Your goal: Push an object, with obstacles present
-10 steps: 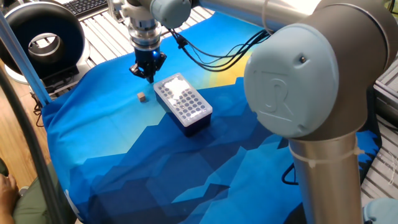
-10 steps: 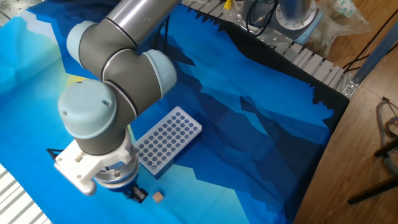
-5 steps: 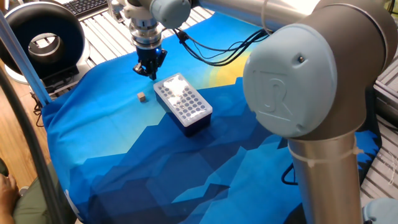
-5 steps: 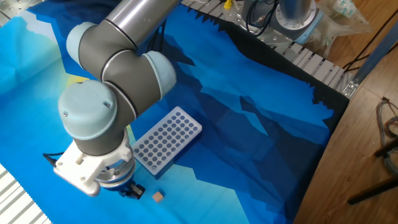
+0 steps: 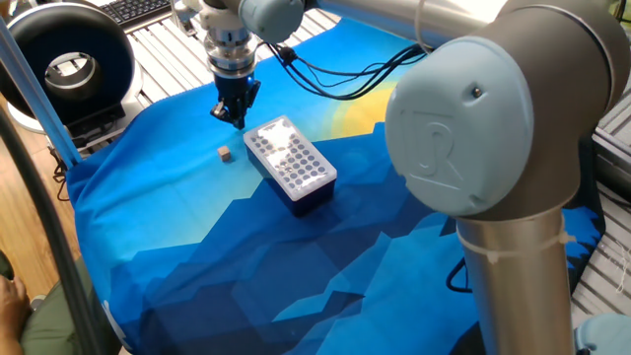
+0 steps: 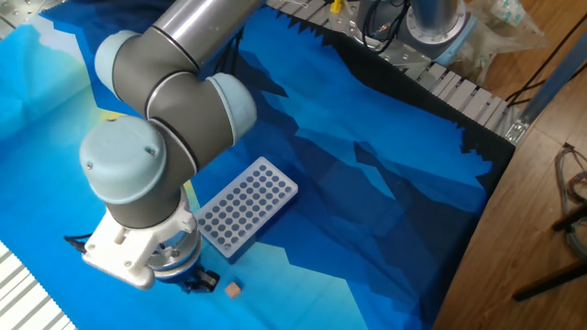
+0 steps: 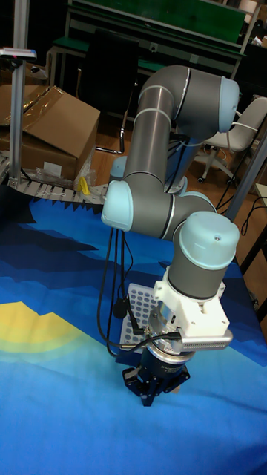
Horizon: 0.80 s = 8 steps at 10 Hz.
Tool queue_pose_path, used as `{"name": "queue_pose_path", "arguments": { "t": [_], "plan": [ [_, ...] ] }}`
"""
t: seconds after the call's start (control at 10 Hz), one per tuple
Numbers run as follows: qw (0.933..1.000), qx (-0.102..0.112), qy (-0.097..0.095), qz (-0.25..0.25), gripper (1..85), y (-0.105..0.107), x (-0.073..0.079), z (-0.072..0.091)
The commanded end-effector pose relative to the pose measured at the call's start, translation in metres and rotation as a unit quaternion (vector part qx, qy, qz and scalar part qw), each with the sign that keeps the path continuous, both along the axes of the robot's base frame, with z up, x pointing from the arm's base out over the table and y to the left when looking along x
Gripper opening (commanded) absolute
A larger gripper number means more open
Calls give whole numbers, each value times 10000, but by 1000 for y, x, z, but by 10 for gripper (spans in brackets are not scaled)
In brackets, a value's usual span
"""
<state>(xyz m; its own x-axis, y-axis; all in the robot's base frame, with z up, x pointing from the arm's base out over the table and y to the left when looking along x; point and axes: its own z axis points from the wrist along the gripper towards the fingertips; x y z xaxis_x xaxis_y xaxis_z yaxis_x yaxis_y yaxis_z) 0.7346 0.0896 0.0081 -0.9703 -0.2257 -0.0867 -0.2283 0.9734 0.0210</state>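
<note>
Since a second ago, the gripper (image 5: 235,116) has drifted slightly away from the wooden cube (image 5: 226,153) and turned a little about its own axis, while cube and box lie where they lay. Its dark fingers (image 5: 239,105) point straight down at the blue cloth (image 5: 197,247), drawn narrow, with nothing between them; whether the tips meet cannot be told. In the one fixed view they hang just beside the far end of the perforated box (image 5: 290,163), apart from it. In the other fixed view the gripper (image 6: 195,280) peeks from beneath the grey wrist, with the cube (image 6: 233,290) just to its right on a pale patch of cloth. The cube sits flat and alone, near the box's long side but clear of it; it is too small to give a heading. The box (image 6: 246,207) lies flat, white holed top up, its long axis running diagonally across the cloth, one short end towards the gripper. In the tall view the gripper (image 7: 152,387) hangs in front of the box (image 7: 138,316), and the cube is partly hidden. Black cables (image 5: 340,79) trail from the wrist along the arm (image 5: 473,138).
</note>
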Motion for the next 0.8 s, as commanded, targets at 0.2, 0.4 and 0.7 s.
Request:
{"name": "queue_pose_path", "arguments": {
  "t": [0.2, 0.4, 0.7],
  "plan": [
    [9971, 61, -41, -763, 10, 34, -9, 7],
    [9942, 208, -81, -1054, 10, 58, -10, 9],
    [9919, 246, -186, -1232, 10, 70, -2, -1]
  ]
}}
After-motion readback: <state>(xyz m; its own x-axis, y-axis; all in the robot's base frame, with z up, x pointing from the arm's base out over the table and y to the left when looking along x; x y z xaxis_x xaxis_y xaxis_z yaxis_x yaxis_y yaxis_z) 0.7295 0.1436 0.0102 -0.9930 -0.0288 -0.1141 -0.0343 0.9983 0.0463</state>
